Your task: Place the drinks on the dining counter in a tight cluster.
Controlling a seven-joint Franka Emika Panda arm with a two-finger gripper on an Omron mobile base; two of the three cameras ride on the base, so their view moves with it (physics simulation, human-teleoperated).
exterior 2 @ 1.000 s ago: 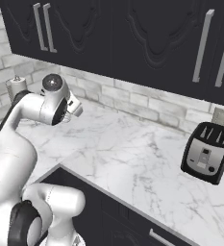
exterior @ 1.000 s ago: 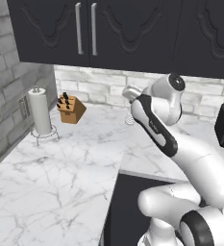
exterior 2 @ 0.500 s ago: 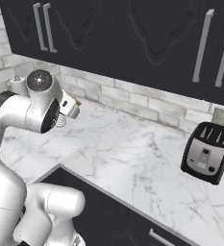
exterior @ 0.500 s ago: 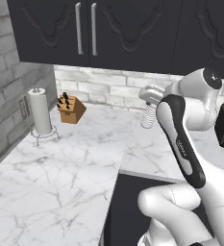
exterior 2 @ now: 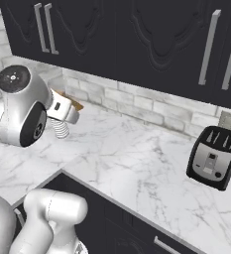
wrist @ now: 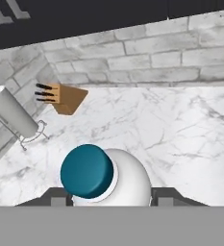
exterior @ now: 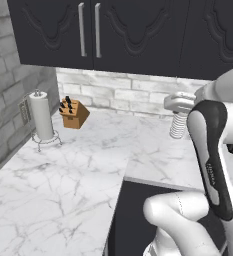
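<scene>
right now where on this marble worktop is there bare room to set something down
Bare marble worktop runs broadly forward from the paper-towel roll and knife block, and again between the block and toaster along the brick wall. The left back corner is the crowded part.

- Marble worktop [exterior: 73,170] lies bare across the centre and lower left of the left base view.
- Towel roll [exterior: 40,116] and knife block [exterior: 73,112] crowd the back left corner.
- Toaster [exterior 2: 214,157] blocks the right of the right base view.
- Cabinets [exterior 2: 137,39] hang overhead.
</scene>
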